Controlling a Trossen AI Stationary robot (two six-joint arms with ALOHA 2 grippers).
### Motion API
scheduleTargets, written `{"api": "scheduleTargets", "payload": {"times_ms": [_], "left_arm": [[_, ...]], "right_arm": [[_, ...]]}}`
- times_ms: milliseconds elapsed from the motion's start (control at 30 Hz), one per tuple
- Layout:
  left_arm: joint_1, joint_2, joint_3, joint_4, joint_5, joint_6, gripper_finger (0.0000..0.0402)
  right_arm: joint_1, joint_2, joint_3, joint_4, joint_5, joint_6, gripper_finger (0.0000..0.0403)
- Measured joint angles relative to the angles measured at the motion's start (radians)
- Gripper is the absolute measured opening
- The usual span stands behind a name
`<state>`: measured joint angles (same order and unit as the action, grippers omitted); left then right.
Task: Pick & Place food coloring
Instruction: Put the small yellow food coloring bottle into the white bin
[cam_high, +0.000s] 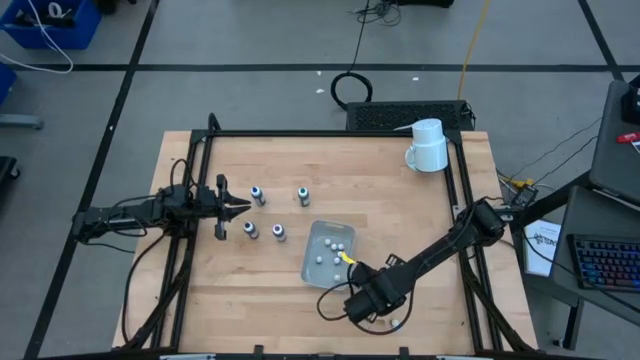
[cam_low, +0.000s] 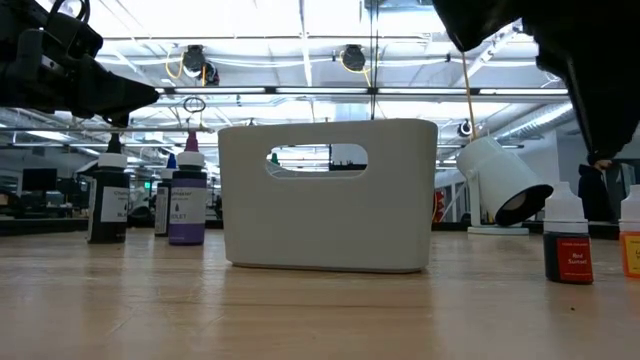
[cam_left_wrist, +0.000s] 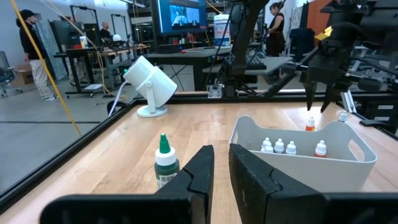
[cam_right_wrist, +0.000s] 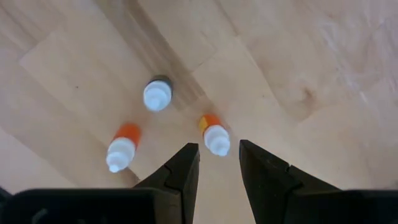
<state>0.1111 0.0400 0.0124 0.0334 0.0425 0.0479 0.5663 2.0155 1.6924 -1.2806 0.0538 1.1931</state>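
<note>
The left gripper (cam_high: 243, 206) has its fingers slightly open, holding nothing, held low over the table (cam_high: 420, 260). Four bottles (cam_high: 257, 194) with dark caps stand upright just past its fingertips: two a little ahead and to one side, two a little ahead and to the other, none touching the fingers or each other. In the left wrist view, one green bottle (cam_left_wrist: 165, 163) stands just beside the left gripper (cam_left_wrist: 221, 152), close to one fingertip. The one white bin (cam_left_wrist: 305, 149) sits ahead and to the right of the fingers. Four white bottle tips show over its near wall; how many more lie inside I cannot tell.

The right gripper (cam_high: 362, 303) hangs beyond the far side of the bin (cam_high: 312, 268) from the left fingers, pointing down at the wood. Its fingers stand partly open, with a clear gap between them and nothing gripped. In the right wrist view, three more bottles stand on the table below the right gripper (cam_right_wrist: 219, 148). An orange-and-yellow one (cam_right_wrist: 212, 134) is right at the mouth of the gap between the fingertips. A dark one (cam_right_wrist: 157, 94) with a white cap is farther out. An orange one (cam_right_wrist: 122, 146) is off to the side of one finger. All three are apart from each other.

One white lamp (cam_high: 428, 145) stands well apart from both grippers, near the table's far edge.
</note>
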Motion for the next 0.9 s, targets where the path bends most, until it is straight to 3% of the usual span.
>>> {"api": "scheduleTargets", "payload": {"times_ms": [333, 900], "left_arm": [[0.000, 0.000, 0.000, 0.000, 0.000, 0.000, 0.0058], [0.000, 0.000, 0.000, 0.000, 0.000, 0.000, 0.0058]], "right_arm": [[0.007, 0.000, -0.092, 0.103, -0.056, 0.001, 0.0105], [0.011, 0.000, -0.145, 0.154, -0.058, -0.001, 0.0105]]}}
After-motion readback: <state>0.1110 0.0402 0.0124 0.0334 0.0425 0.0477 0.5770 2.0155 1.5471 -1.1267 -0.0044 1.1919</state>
